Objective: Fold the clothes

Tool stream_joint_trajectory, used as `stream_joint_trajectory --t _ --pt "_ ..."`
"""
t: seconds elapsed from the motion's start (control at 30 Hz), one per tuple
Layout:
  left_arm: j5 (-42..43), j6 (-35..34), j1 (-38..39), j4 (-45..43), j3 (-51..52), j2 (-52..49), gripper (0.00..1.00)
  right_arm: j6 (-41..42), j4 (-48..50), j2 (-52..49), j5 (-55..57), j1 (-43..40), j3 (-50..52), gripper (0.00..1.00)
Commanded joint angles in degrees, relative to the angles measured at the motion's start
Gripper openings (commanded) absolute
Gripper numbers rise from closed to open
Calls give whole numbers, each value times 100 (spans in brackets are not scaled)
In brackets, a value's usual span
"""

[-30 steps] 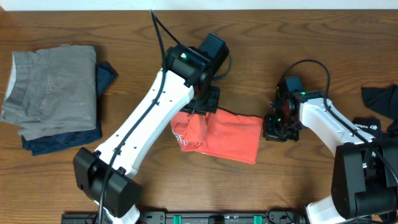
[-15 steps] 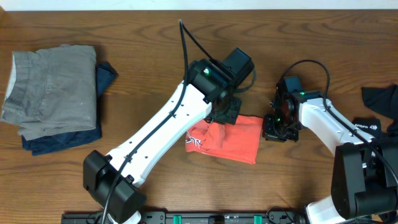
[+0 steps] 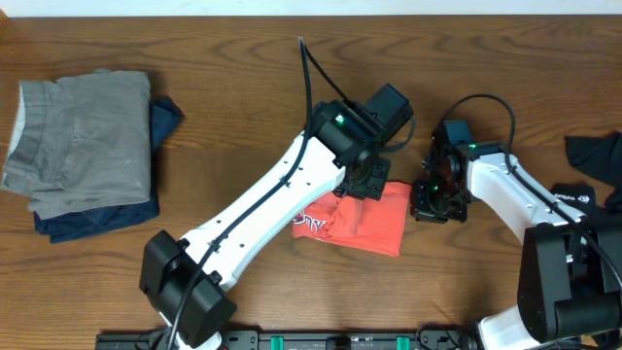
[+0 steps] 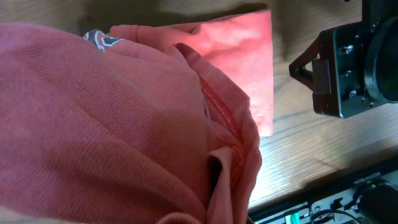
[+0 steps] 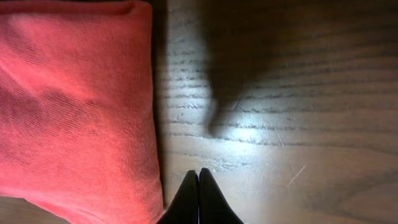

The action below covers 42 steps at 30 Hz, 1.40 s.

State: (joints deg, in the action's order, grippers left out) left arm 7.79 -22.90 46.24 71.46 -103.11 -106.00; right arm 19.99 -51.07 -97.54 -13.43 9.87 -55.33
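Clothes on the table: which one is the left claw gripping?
The red shirt, centre: left claw shut on its bunched cloth. The grey pile far left and the black garment at the right edge lie untouched.

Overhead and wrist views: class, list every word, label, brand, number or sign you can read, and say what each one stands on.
No text here can be read in full.
Printed graphic on the coral-red T-shirt: folded over, illegible.
White marking on the right arm: too small to read.
Lettering on the black rail: too blurred to read.
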Motion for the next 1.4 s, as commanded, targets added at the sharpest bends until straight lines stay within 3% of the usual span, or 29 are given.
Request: stream_joint_trajectory --t 0.0,0.27,0.3,0.4,0.47,0.73,0.83,1.0,1.2,1.37 --pt "103 -168 83 -50 52 -79 9 74 -162 15 186 -170 -116 1" --pt "101 -188 271 -179 52 -149 12 -256 -1088 15 616 -925 -1058 1" --pt "98 -186 291 -210 52 -149 17 -295 -1180 15 619 -1010 -1180 1" --pt "101 -186 315 -321 52 -149 52 -310 -1440 15 708 -1215 -1469 1" --pt "103 -181 304 -345 50 -149 60 -339 -1615 15 767 -1335 -1646 1" --pt "184 275 -236 369 -387 199 60 -627 -2090 15 688 -1447 -1974 1" --pt "181 339 -791 568 -413 522 60 -1185 -2164 15 -114 -1392 -1976 1" --pt "190 334 -1891 708 -396 743 61 -1716 -2337 15 -1156 -1097 -1974 9" --pt "243 334 -2704 710 -61 581 65 -1694 -2352 15 -1056 -348 -1945 12" --pt "826 483 -3036 518 345 481 65 -1445 -2168 15 -802 127 -1674 24"
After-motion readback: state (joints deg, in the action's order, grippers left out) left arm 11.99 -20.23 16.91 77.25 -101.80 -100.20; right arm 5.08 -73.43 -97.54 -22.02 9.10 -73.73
